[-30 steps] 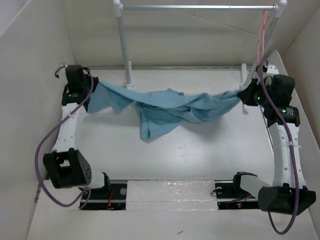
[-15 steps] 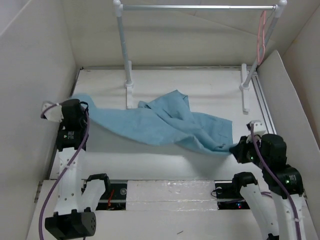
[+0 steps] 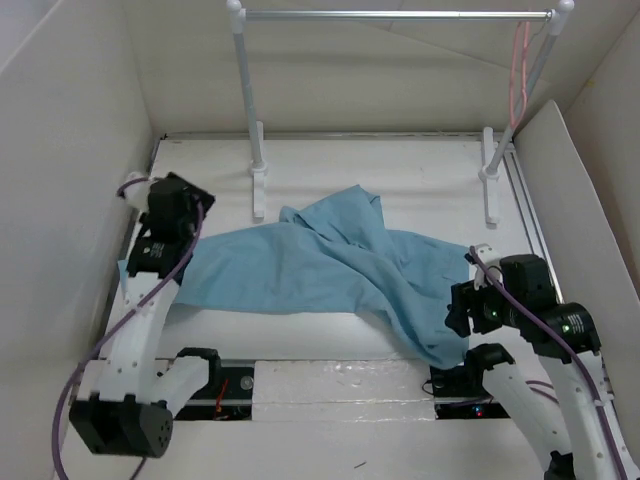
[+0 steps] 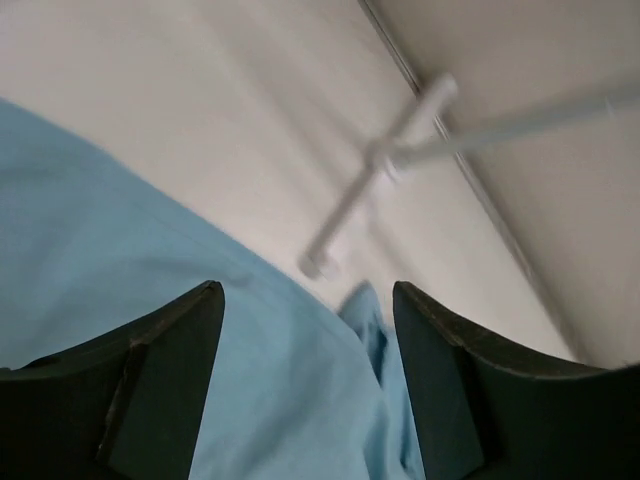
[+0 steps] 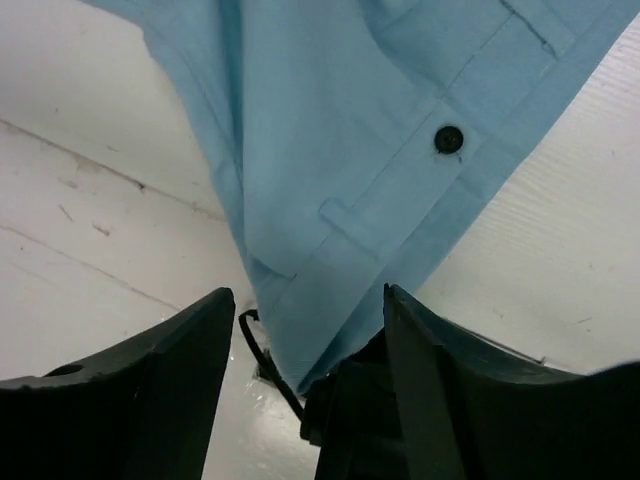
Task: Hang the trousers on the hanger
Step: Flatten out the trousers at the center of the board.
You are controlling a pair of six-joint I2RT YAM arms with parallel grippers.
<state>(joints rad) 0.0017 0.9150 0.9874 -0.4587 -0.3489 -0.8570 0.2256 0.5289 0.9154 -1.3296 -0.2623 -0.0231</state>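
Trousers (image 3: pixel 320 265): laid flat, spreading step; left gripper (image 4: pixel 308 290) and right gripper (image 5: pixel 303 290) both released; regrasp for hanger (image 3: pixel 519 70) likely next.

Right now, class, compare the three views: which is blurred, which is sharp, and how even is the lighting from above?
Left wrist view: blurred, with the white rail stand and the trousers soft-edged. Right wrist view: crisp, with the dark button and the waistband seams sharply drawn. Top view: in focus, with even diffuse light, only faint shadows beside the cloth, and no glare.
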